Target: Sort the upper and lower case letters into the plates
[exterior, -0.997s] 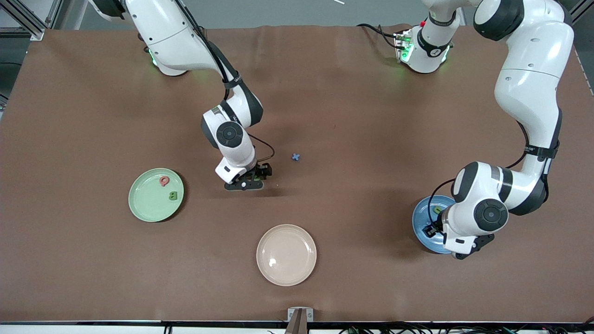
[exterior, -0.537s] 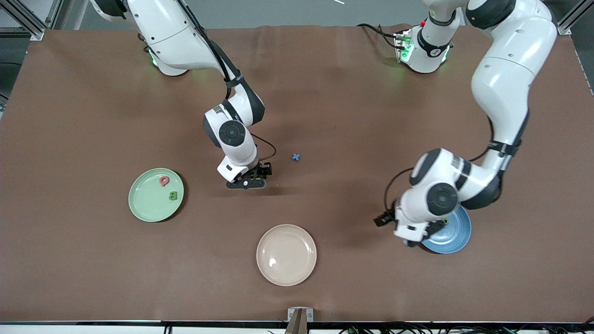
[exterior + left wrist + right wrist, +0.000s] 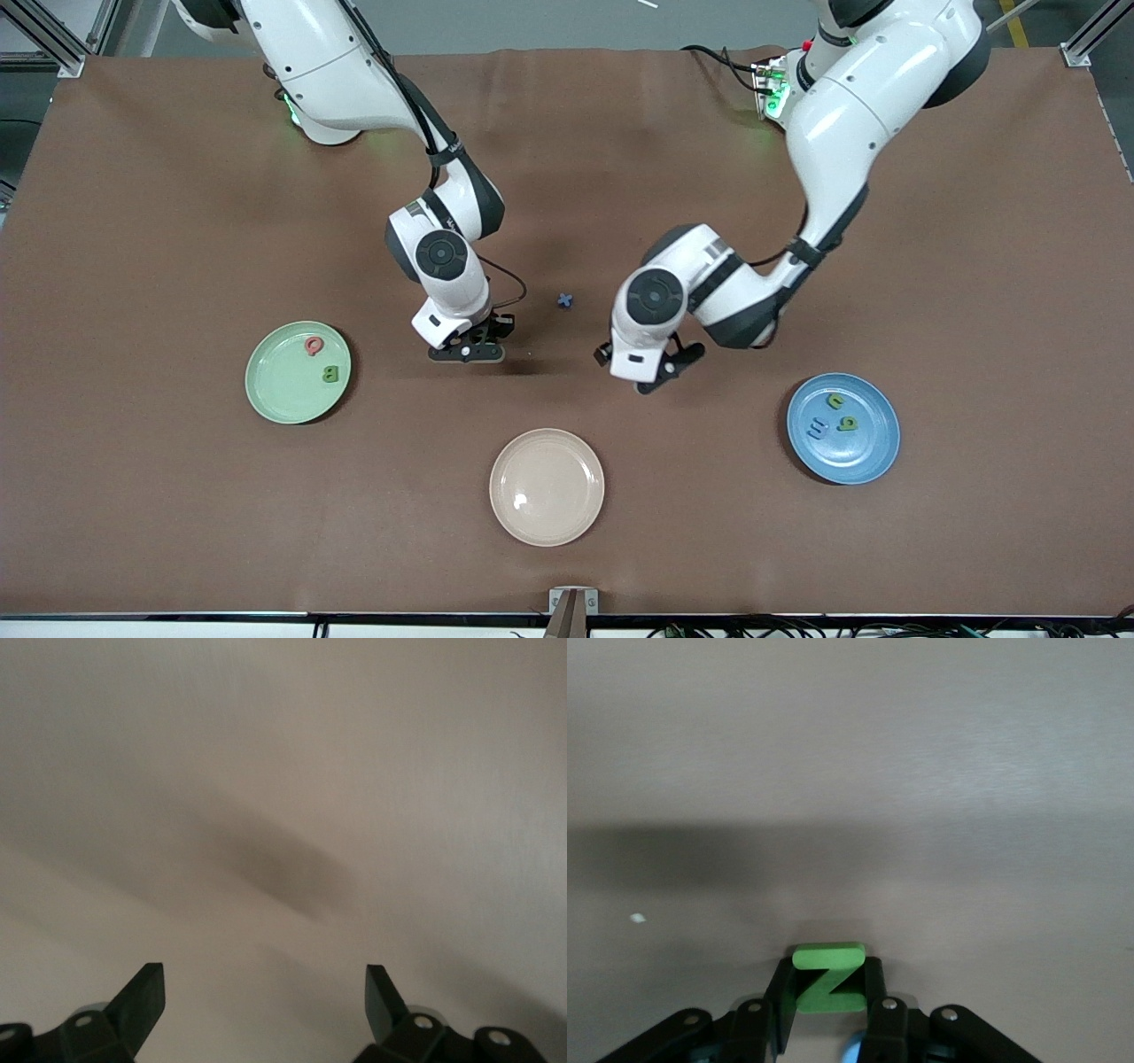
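I log: right gripper (image 3: 467, 352) low over bare table mid-field, pinching green Z (image 3: 827, 979). Left gripper (image 3: 264, 992) over table near blue x (image 3: 565, 300), fingers spread, empty. Mint plate (image 3: 275, 390) holds two letters; blue plate (image 3: 864, 452) holds three; beige plate (image 3: 547, 486).

I saw open worktop (image 3: 177, 514) around the plates; the right pincer (image 3: 474, 347) and left pincer (image 3: 651, 368) flanked the blue letter (image 3: 565, 300), crowding the middle.
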{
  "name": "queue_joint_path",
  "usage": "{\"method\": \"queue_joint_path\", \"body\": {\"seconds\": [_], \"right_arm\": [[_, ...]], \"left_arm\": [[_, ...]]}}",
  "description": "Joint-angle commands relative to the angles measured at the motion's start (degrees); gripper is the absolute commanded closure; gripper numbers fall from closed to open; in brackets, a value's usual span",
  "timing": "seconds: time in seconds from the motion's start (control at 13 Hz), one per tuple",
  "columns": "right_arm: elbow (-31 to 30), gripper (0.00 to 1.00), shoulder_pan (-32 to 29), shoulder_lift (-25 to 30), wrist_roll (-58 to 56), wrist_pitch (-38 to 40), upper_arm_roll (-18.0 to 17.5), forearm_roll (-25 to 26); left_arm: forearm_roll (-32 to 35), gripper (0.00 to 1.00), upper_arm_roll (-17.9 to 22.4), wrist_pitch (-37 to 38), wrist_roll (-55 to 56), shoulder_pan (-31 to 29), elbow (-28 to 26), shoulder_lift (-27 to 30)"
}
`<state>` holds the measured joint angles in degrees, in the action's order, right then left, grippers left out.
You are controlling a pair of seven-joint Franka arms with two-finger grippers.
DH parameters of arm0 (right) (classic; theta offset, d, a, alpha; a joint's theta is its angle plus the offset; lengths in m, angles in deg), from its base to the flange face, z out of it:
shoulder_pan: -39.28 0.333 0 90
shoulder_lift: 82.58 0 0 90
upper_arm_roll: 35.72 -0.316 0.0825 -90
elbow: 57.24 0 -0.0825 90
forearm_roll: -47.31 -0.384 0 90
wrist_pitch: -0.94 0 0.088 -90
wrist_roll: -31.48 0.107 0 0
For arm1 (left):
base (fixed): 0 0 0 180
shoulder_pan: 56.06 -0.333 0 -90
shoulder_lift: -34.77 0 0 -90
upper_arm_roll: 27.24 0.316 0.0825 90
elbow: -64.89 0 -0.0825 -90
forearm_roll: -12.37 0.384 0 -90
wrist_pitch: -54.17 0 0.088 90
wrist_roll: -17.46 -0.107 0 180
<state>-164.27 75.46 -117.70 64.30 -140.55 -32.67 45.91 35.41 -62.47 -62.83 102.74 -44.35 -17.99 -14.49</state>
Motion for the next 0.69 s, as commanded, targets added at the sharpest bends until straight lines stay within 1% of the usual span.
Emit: {"method": "queue_joint_path", "body": {"seconds": [0.0,0.15,0.23,0.31,0.46,0.61], "right_arm": [[3.22,1.0,-7.06,5.67,-8.59,13.2,-0.68,0.35],[3.94,1.0,-14.25,10.23,-20.54,20.44,-0.86,0.17],[3.67,1.0,-16.9,11.82,-26.52,22.82,-0.77,0.17],[3.24,1.0,-19.98,12.62,-31.54,24.06,-0.59,0.17],[1.13,1.0,-26.57,12.89,-40.78,23.38,-0.59,0.25],[-1.5,1.0,-31.85,12.46,-47.82,19.96,-0.59,0.17]], "left_arm": [[0.43,0.02,0.43,-4.72,9.78,1.91,-4.21,1.45],[0.43,0.02,0.43,-7.18,20.32,4.1,-5.53,1.37],[0.51,0.02,0.52,-8.59,24.46,4.99,-6.06,1.36],[0.51,0.05,0.52,-9.56,28.33,5.69,-6.33,1.36],[0.51,0.1,0.52,-11.57,35.71,6.49,-7.03,1.54],[1.21,0.12,0.52,-16.4,45.12,6.75,-9.13,2.15]]}}
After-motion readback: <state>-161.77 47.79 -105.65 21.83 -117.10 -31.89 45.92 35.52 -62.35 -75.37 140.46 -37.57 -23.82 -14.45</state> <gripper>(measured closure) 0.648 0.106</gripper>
